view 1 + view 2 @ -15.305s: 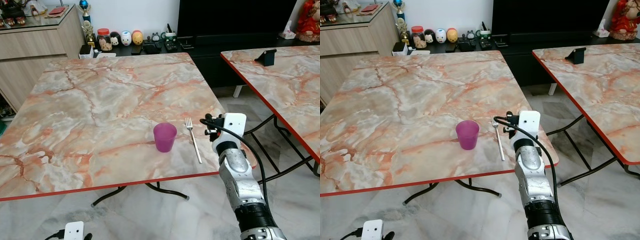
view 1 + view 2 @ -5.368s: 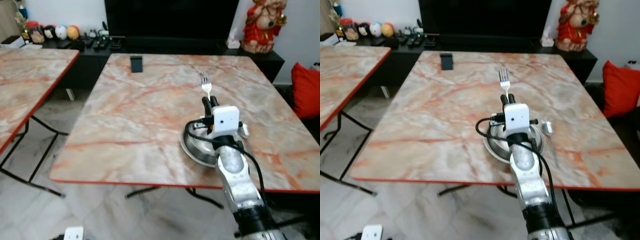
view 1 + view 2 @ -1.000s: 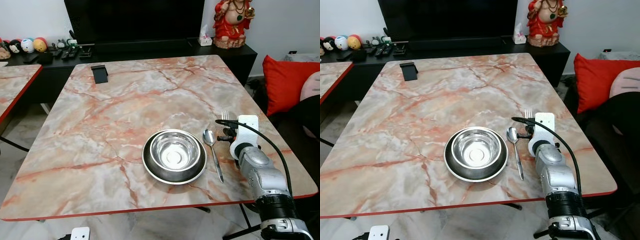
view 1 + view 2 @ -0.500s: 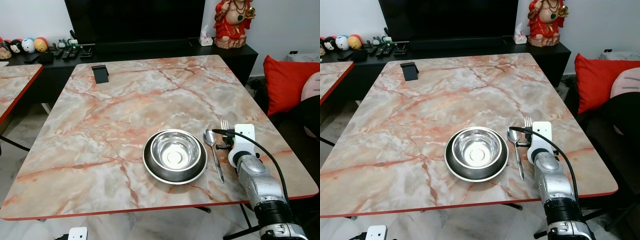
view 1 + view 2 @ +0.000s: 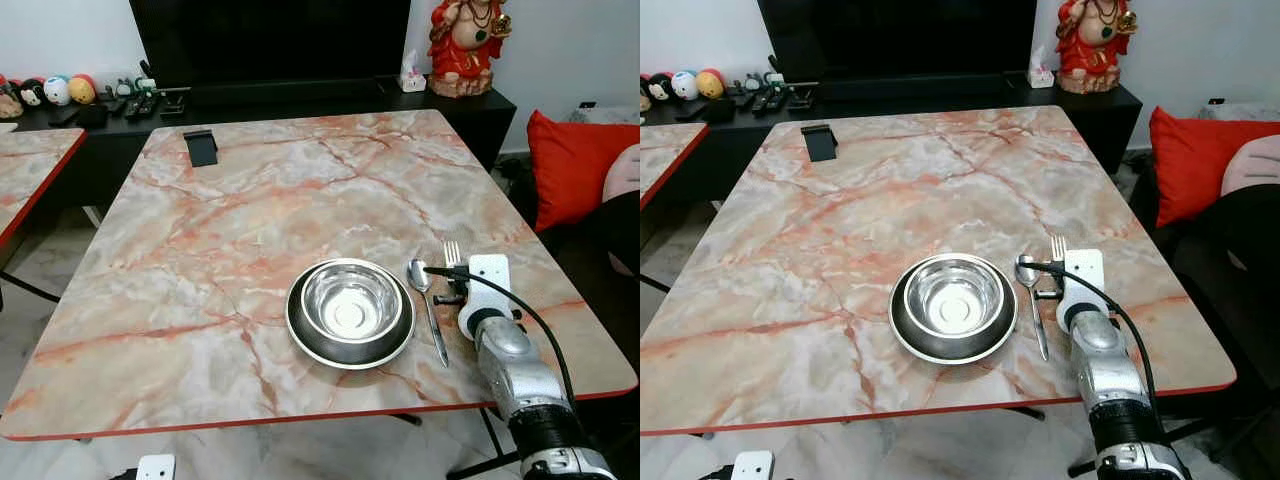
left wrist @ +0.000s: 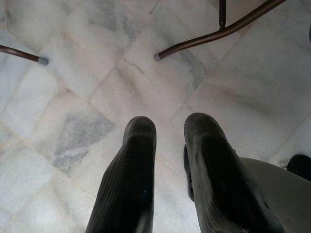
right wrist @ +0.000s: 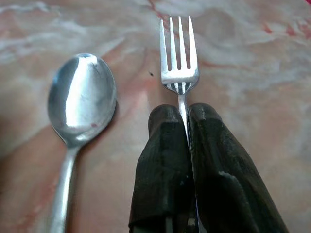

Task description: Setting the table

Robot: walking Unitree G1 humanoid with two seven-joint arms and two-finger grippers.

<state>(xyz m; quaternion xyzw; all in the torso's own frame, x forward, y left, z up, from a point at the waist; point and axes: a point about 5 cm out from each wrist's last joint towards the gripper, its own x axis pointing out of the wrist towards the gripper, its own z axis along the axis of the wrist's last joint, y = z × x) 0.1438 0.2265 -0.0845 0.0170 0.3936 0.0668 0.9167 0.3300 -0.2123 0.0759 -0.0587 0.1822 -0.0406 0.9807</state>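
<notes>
Presently, from my head cameras: pink-veined marble table (image 5: 250, 210) with red edging; on it, a round steel bowl (image 5: 350, 300) seated in a dark round plate (image 5: 300, 335) near the front edge. Silver metal spoon (image 5: 428, 305) lies just right of the plate, handle toward me. Silver metal fork (image 5: 451, 251) sits just right of the spoon, tines pointing away, its handle hidden under my right gripper (image 5: 1058, 283). Small black stand (image 5: 201, 147) at the far left corner.

Right wrist camera: right gripper's black fingers (image 7: 165, 165) pinched tight on the fork's neck, fork low over the marble, spoon alongside.

Left wrist camera: left gripper (image 6: 167, 131) hangs over pale marble floor tiles (image 6: 73, 97), fingers slightly parted, holding nothing.
</notes>
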